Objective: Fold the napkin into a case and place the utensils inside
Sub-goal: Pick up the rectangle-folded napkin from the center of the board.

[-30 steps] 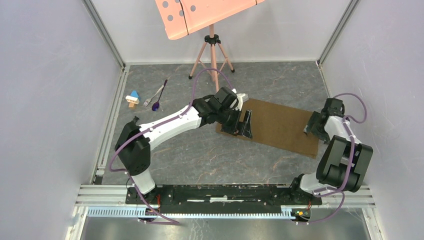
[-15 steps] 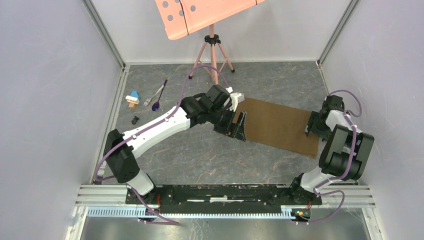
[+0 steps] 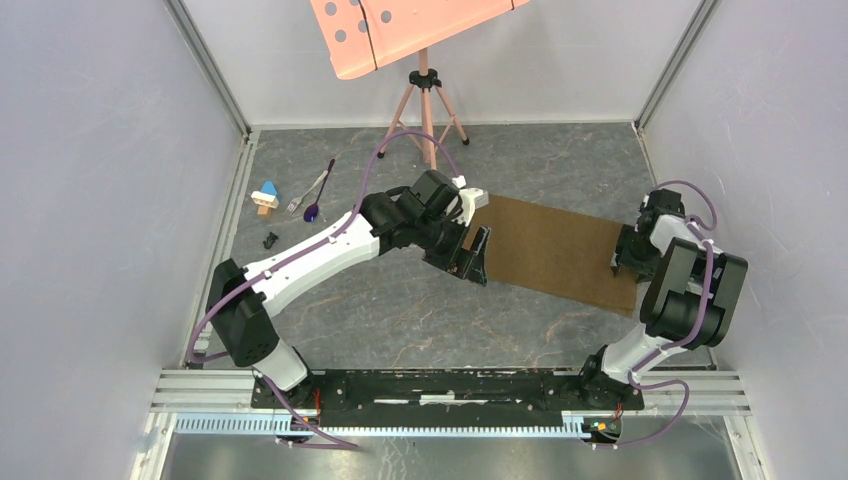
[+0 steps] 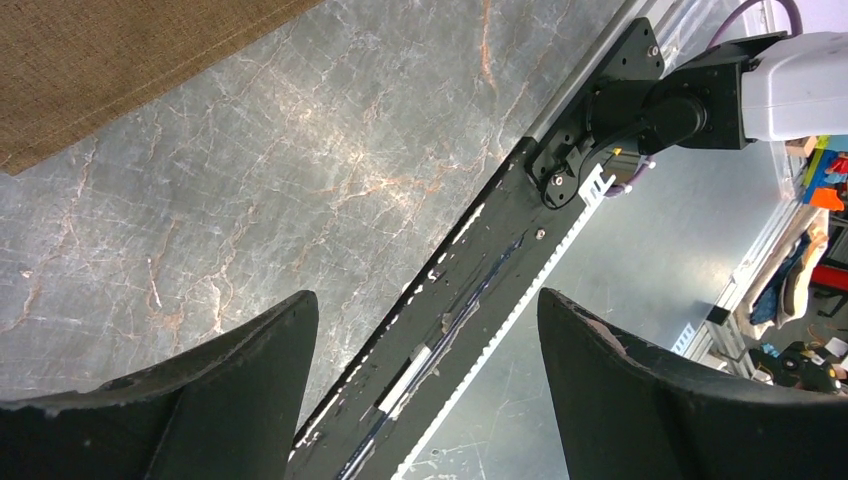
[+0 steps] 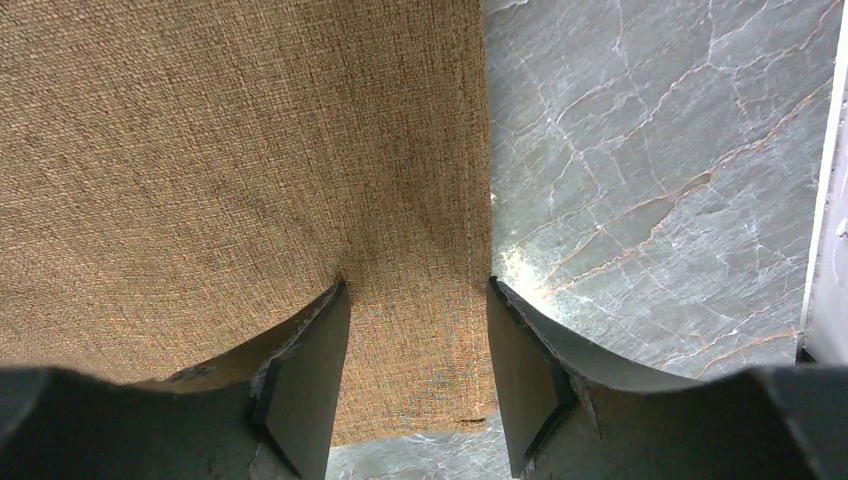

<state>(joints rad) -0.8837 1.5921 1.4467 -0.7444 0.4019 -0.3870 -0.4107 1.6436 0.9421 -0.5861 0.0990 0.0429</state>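
The napkin (image 3: 555, 252) lies flat on the bench (image 3: 400, 310), right of centre. It is a plain olive-brown weave, folded in half. The right hand (image 5: 415, 300) sits at its right edge, fingers apart with cloth between them and a small pucker at one tip. The left hand (image 3: 477, 258) is at the left edge, spread wide and gripping nothing. Well apart at far left lie the fork (image 3: 300, 198) and the purple-bowled spoon (image 3: 311, 212), side by side — near a toy block (image 3: 265, 196) and a small black piece (image 3: 270, 240).
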